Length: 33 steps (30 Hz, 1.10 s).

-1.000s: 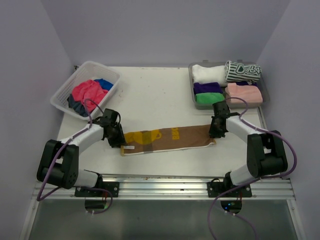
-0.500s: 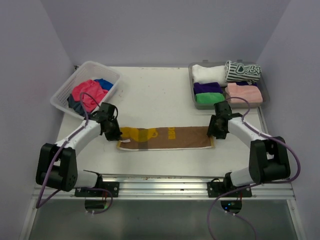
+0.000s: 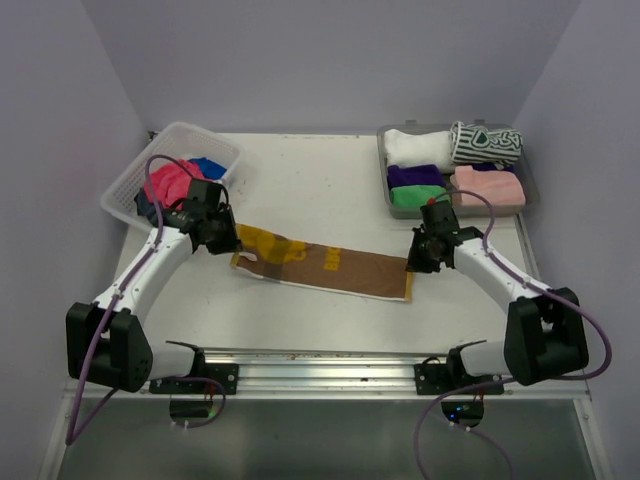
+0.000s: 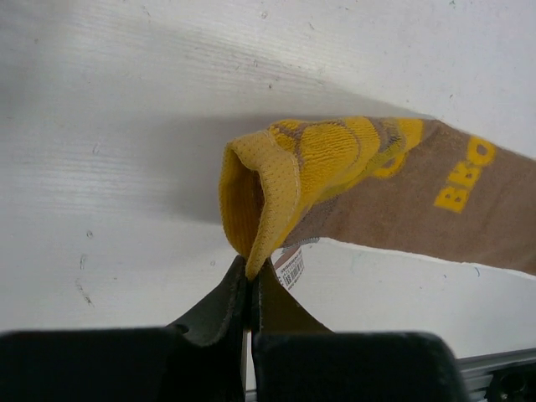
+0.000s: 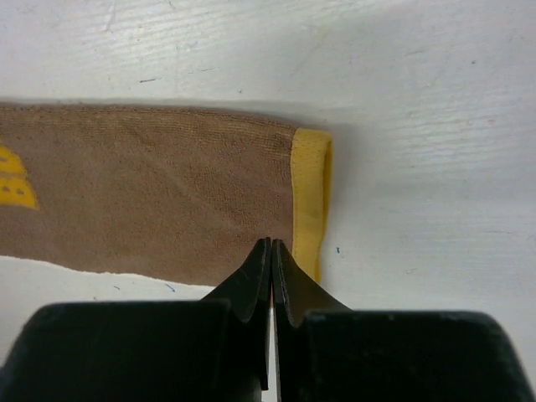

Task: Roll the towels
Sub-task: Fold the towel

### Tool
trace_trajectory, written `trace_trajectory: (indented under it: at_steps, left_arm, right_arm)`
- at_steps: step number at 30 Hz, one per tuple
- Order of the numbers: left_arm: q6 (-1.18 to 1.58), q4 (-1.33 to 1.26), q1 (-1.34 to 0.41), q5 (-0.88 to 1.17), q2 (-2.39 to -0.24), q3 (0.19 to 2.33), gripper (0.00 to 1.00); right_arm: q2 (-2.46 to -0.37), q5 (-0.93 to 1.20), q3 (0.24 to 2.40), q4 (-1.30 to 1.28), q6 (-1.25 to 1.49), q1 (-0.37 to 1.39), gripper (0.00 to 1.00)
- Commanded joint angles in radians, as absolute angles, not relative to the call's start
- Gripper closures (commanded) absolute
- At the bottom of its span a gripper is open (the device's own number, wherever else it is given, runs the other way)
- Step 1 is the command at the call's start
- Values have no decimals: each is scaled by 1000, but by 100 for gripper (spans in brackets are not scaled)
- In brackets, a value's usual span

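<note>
The yellow-and-brown towel [image 3: 330, 265] lies stretched at a slant across the table [image 3: 320, 180] between the 2 arms. The left gripper [image 4: 249, 272] is clamped shut on the towel's yellow end, which curls up off the surface. A small white tag [image 4: 289, 266] with a barcode hangs there, its print too small to read. Yellow letters [image 4: 461, 176] on the brown part read "BB" and then a round letter. The right gripper [image 5: 272, 251] is pinched together, empty, above the towel beside the yellow hem [image 5: 308, 201]. 6 rolled towels [image 3: 455, 170] sit in the grey tray [image 3: 530, 200], and loose towels [image 3: 170, 182] fill the white basket [image 3: 125, 195].
</note>
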<state>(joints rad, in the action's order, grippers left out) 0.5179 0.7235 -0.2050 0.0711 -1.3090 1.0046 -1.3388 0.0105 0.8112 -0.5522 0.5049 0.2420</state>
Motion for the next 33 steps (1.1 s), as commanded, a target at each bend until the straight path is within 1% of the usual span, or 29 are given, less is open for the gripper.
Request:
trace_trajectory:
  at_steps: [1, 2, 4, 5, 8, 13, 18, 21, 24, 27, 28, 30, 33]
  left_arm:
    - [482, 749, -199, 97, -1284, 1054, 100]
    - [479, 753, -199, 95, -1285, 1055, 100]
    - [479, 759, -199, 83, -1287, 1054, 100]
    - [479, 762, -199, 80, -1287, 1057, 100]
    - [480, 769, -199, 72, -1289, 1060, 100]
    - [472, 784, -199, 72, -1289, 1075, 100]
    - [468, 805, -199, 86, -1285, 1115, 100]
    - [463, 802, -201, 116, -1276, 1130, 100]
    - [462, 814, -219, 110, -1262, 1167, 100]
    - [475, 827, -248, 121, -1270, 1213, 100]
    - [482, 824, -268, 129, -1281, 1222, 100]
    - [504, 815, -294, 134, -1295, 1246, 100]
    - [541, 810, -373, 92, -1331, 1285, 100]
  right_arm:
    - [-1397, 44, 854, -520, 552, 270, 100]
    - [-1407, 48, 873, -514, 566, 291, 100]
    - [-1417, 20, 906, -486, 606, 403, 100]
    - [-1451, 9, 954, -482, 620, 479, 100]
    - [-1566, -15, 1066, -472, 653, 581, 100]
    - [-1741, -5, 1185, -414, 693, 627, 100]
    - [-1912, 31, 1256, -365, 719, 650, 100]
    - [-1957, 29, 1278, -365, 730, 652, 100]
    - [-1941, 31, 1258, -367, 730, 650, 100]
    - [-1849, 3, 1220, -385, 721, 652, 100]
    - [-1785, -18, 1200, -391, 716, 650, 100]
    - [-1723, -75, 1180, -434, 707, 635, 100]
    - [-1606, -89, 1097, -459, 684, 568, 100]
